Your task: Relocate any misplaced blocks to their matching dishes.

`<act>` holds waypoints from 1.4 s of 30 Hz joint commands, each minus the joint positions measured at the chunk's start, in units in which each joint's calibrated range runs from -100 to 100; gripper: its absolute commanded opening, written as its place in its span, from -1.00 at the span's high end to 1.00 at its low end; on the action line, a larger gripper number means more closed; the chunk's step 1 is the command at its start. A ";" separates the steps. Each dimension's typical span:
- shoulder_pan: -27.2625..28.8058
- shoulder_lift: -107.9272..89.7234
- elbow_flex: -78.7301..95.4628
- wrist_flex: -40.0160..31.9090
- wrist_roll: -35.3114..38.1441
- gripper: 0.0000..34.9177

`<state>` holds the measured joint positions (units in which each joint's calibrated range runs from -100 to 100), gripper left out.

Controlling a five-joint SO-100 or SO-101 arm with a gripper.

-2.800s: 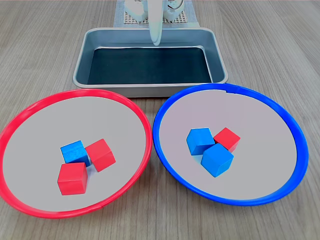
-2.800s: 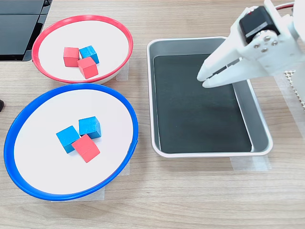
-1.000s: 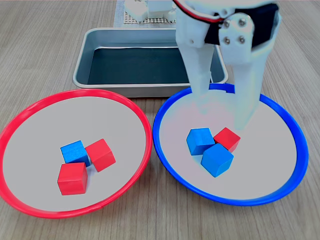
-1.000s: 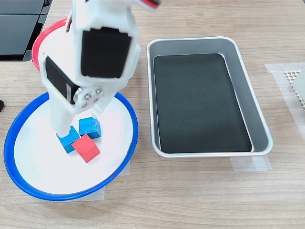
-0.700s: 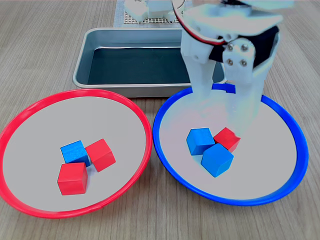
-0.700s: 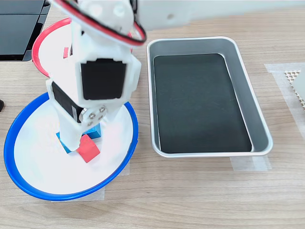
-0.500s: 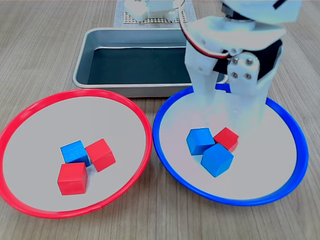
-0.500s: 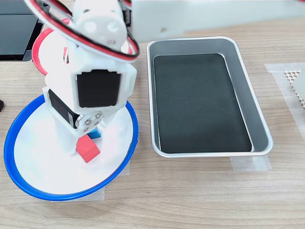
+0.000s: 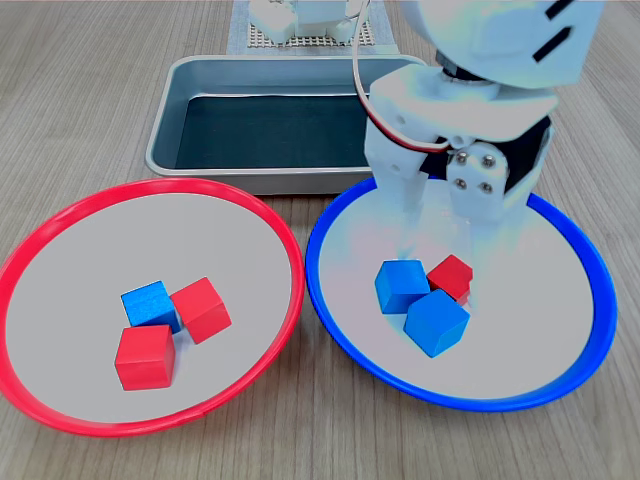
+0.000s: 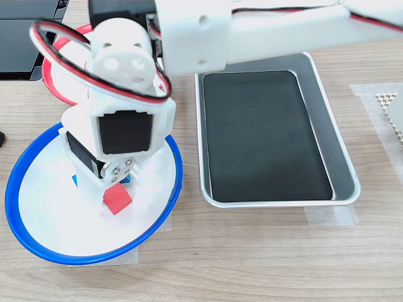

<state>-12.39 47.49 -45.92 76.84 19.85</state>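
One red cube sits between the spread pincer fingers inside the blue-rimmed dish.

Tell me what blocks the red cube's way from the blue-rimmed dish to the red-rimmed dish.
Nothing visible stands between the dishes. The red cube sits against two blue cubes in the blue-rimmed dish; the gripper is over it. The red-rimmed dish holds three cubes, with bare floor around them.

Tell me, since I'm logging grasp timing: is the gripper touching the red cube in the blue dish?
Cannot tell. In both exterior views the gripper straddles the red cube, but neither shows contact or a gap plainly.
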 commanded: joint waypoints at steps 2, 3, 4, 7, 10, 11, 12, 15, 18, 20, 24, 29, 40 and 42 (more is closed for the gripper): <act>-0.46 -0.02 -2.92 -0.52 0.24 0.05; -0.55 0.15 -3.01 -0.52 0.24 0.05; -0.65 0.32 -3.10 -0.61 0.24 0.05; -0.93 0.92 -3.56 -0.94 0.29 0.08; -1.02 1.51 -4.02 -1.60 0.54 0.18; -1.02 1.60 -4.11 -1.85 0.63 0.23; -1.02 1.68 -4.11 -1.85 0.73 0.26; -1.02 1.94 -4.29 -1.85 1.03 0.32; -0.83 2.11 -4.38 -1.93 1.51 0.44; -0.83 2.11 -4.38 -1.93 1.81 0.58; -1.30 1.51 -3.74 -1.43 2.83 0.98; -1.68 -2.67 -1.83 -0.94 2.20 0.98; 5.10 -18.36 2.08 4.01 6.40 0.98; 8.39 -20.15 3.63 5.50 8.94 0.98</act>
<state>-8.41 33.42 -43.47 80.51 25.18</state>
